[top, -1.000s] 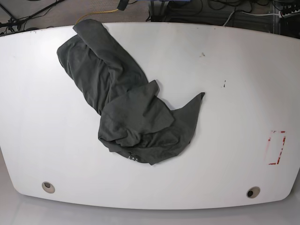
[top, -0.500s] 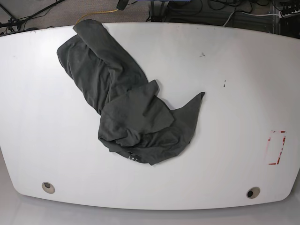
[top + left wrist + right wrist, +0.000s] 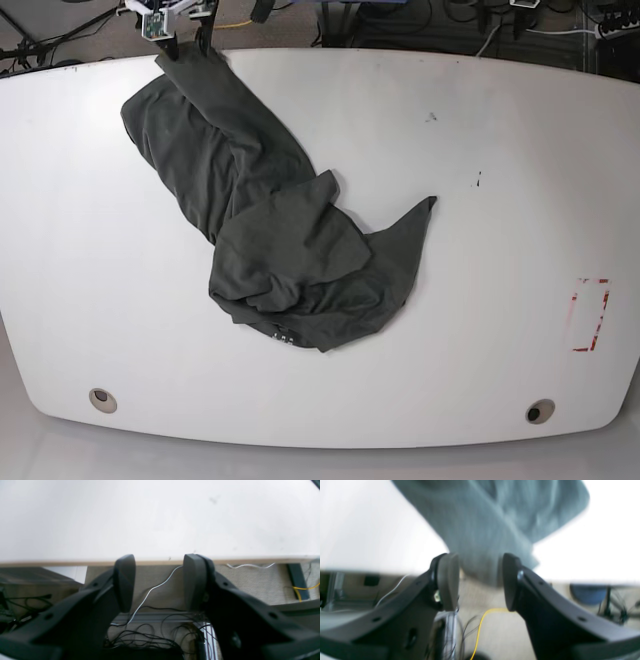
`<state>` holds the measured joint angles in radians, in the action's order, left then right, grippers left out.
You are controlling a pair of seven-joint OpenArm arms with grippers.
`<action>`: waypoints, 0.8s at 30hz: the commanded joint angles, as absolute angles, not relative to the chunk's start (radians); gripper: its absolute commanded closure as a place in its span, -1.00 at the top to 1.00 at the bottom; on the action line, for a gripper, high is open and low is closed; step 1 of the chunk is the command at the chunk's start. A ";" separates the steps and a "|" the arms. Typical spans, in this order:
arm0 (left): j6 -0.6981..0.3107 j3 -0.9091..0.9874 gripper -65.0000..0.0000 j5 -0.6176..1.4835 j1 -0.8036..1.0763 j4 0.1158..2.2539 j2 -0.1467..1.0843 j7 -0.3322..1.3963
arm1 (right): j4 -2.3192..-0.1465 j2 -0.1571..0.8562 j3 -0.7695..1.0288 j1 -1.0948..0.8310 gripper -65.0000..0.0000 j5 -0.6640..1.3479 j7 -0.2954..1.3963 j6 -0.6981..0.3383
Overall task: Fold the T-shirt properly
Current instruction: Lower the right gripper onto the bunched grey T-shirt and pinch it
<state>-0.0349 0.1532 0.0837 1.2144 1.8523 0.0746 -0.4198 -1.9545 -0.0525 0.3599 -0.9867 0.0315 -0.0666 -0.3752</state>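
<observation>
Slippage threatens if the right claw [image 3: 480, 580], jaws apart and empty, pinches only the T-shirt [image 3: 265, 215] hem overhanging the tabletop [image 3: 500, 200]; the left claw [image 3: 158, 580] gapes empty.

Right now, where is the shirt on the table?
In the base view the shirt lies crumpled on the table's left half, running from the far-left edge, by the right gripper, toward the centre.

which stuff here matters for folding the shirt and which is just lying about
For the job:
T-shirt
right gripper
left gripper
table

Just lying about:
red marking
yellow cable
floor cables
</observation>
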 commanded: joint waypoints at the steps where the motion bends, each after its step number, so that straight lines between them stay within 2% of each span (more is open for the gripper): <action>1: -0.035 0.154 -0.14 0.088 1.218 1.868 0.068 -0.447 | -1.969 -0.039 0.363 -0.946 -0.20 0.041 -0.067 -0.374; 6: -0.035 0.154 -0.14 0.088 1.173 1.868 0.067 -0.447 | -1.972 -0.022 0.364 -0.802 -0.19 0.038 0.035 -0.377; 9: -0.035 0.156 -0.14 0.084 1.168 1.867 0.067 -0.447 | -1.969 0.008 0.364 -0.716 -0.19 0.041 0.119 -0.415; 24: -0.031 0.156 -0.15 0.077 1.109 1.860 0.065 -0.447 | -1.906 0.012 0.341 -0.211 -0.17 -0.019 0.565 -0.567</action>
<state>-0.0338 0.1532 0.0795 1.1061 1.8488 0.0624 -0.4179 -1.9182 0.0078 0.3569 -0.2539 -0.0139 0.5667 -0.5495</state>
